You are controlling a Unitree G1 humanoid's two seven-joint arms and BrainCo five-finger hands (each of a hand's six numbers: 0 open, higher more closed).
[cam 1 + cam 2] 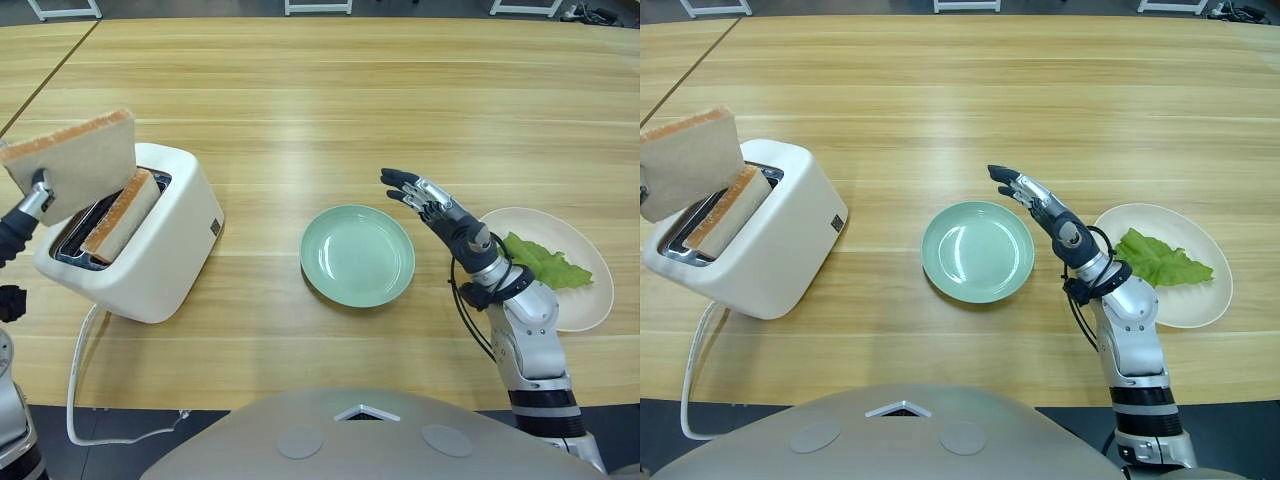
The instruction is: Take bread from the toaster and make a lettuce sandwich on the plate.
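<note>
While one square, tan slice of bread (80, 160) is up out of the slot, held at its lower edge by the left robot hand (36, 198) above the rounded white toaster (170, 245), the sandwich itself has not been started. A second slice of bread (125, 212) leans in the toaster slot, and the round pale-green plate (357, 298) in the middle of the light wooden worktop (350, 100) carries nothing. The crinkled green lettuce leaf (545, 262) lies on an oval white dish (592, 295) at the right. Between plate and dish, the right robot hand (432, 203) is raised with its fingers spread, holding nothing. By this layout the task looks to be at its first step: both slices and the leaf remain to be placed. A small dark mark on the toaster's side is too small to read, and no other writing shows.
</note>
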